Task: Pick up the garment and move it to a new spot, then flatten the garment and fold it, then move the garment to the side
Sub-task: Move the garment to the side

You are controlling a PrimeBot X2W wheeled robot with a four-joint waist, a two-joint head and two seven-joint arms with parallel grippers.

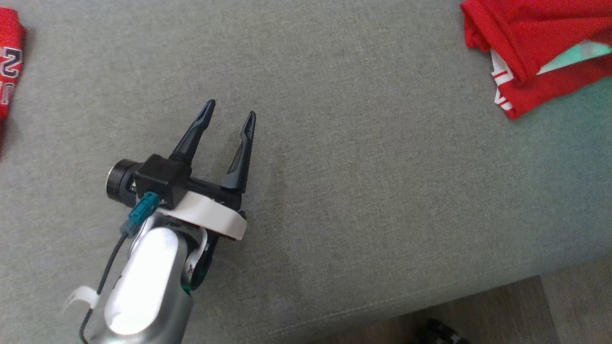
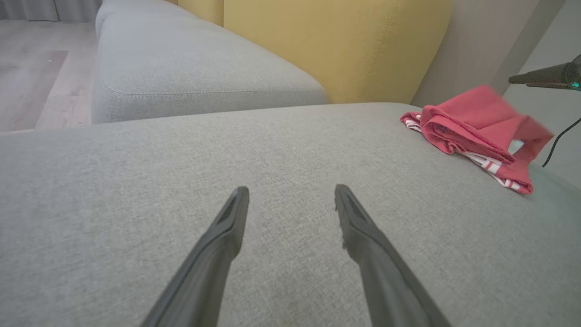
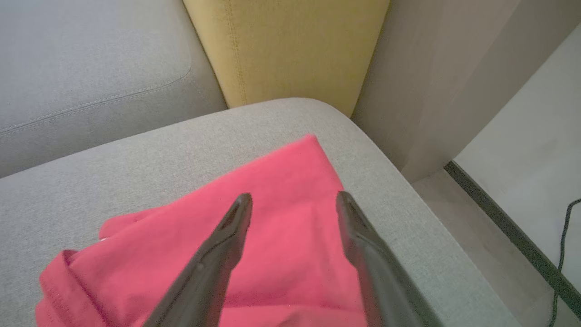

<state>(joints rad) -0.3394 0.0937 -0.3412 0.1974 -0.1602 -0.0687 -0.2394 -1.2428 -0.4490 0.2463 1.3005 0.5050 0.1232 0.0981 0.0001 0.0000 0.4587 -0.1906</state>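
Garment (image 1: 540,43), right: red, white striped trim (at its near edge). Seat cushion (image 1: 358,191): grey, fine weave. Backrest (image 2: 336,45): mustard yellow. Left gripper (image 1: 231,109): black fingers, white collar. Second cloth (image 1: 9,57), left: red, white lettering.

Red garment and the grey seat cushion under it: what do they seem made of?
Red garment: probably thin knit jersey, matte; it lies in soft folds, with white printed stripes at one edge. Grey seat cushion: woven upholstery fabric, matte, with a fine visible weave and a stitched seam near its edge.

Head overhead, wrists low, sharing garment (image 2: 467,122)
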